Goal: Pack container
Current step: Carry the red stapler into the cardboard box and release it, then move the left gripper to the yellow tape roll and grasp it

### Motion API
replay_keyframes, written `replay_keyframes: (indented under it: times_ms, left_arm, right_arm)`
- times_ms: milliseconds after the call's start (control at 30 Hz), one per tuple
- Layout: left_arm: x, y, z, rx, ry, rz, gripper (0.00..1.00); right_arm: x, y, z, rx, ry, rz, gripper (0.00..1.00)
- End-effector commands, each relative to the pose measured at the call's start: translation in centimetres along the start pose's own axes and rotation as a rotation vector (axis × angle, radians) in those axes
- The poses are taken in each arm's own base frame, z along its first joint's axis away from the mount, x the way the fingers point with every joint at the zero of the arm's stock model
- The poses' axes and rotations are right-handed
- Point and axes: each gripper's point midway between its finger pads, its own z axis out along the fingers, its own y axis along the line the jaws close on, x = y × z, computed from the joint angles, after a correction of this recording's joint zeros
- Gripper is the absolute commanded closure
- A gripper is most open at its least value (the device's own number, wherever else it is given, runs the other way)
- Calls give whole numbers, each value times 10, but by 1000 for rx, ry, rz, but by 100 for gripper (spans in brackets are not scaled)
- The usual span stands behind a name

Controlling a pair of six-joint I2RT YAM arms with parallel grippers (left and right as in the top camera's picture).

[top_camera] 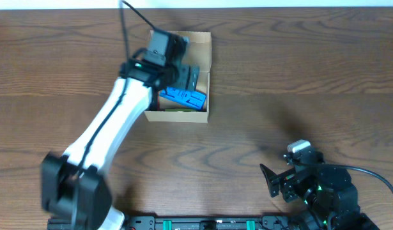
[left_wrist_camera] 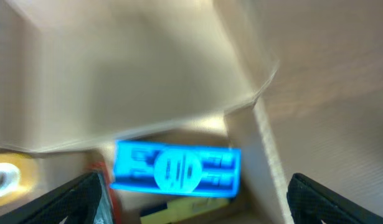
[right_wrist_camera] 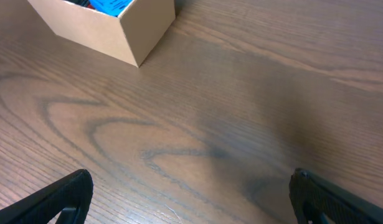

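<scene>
Your small tan-brown cardboard box (top_camera: 183, 116) sits on the brown wooden table (top_camera: 298, 83), close to the far edge and a little left of the middle. It is open on top. Inside it lies a flat blue plastic rectangle (top_camera: 186, 98), by the box wall on the near side.

Your white left arm (top_camera: 113, 121) reaches from the near left corner of the table up to the box. Its black end hangs right over the open box and hides part of the inside. In the left wrist view the left jaws are spread wide, with one black finger (left_wrist_camera: 73, 199) at each bottom corner, and nothing is between them. Below them you see the blue rectangle (left_wrist_camera: 175, 169) and the box wall (left_wrist_camera: 135, 68) behind it. That picture is blurry. A pale yellow round thing (left_wrist_camera: 3, 174) shows at the left side, and a yellow bit (left_wrist_camera: 179, 211) peeks out under the blue rectangle. You cannot tell what they are.

Your black right arm (top_camera: 321, 188) sits folded by the near right corner of the table, well apart from the box. The right jaws are spread wide too, with one dark finger (right_wrist_camera: 60, 199) at each bottom corner of the right wrist view. They hold nothing. The wood of the table is under them. The box (right_wrist_camera: 85, 28) shows at the top left of that view.
</scene>
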Motion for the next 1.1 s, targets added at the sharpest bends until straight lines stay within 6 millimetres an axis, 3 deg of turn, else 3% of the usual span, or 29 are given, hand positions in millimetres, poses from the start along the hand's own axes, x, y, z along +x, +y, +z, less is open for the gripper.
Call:
replay_keyframes:
  times_ms: [0, 100, 200, 333, 433, 567, 800, 1067]
  left_arm:
    - [-39, 38, -55, -182, -164, -198, 3]
    - [-41, 83, -75, -329, -217, -378, 4]
    - [-26, 122, -79, -408, -202, -587, 4]
    - [9, 165, -75, -508, -127, -852, 5]
    - [32, 187, -55, -536, -38, -970, 5]
    - [51, 202, -12, -524, 69, -1029, 5]
    - [91, 210, 40, -570, 192, -1267, 4]
    - [114, 209, 65, -587, 277, -1317, 5]
  right_arm:
    - [0, -2, 0, 9, -3, 23, 1]
    - [0, -2, 0, 9, -3, 23, 1]
    - [0, -2, 0, 9, -3, 23, 1]
    - [0, -2, 0, 9, -3, 23, 1]
    - [0, -2, 0, 9, -3, 23, 1]
    - [0, -2, 0, 9, -3, 23, 1]
    - [0, -2, 0, 9, -3, 23, 1]
    - [0, -2, 0, 9, -3, 23, 1]
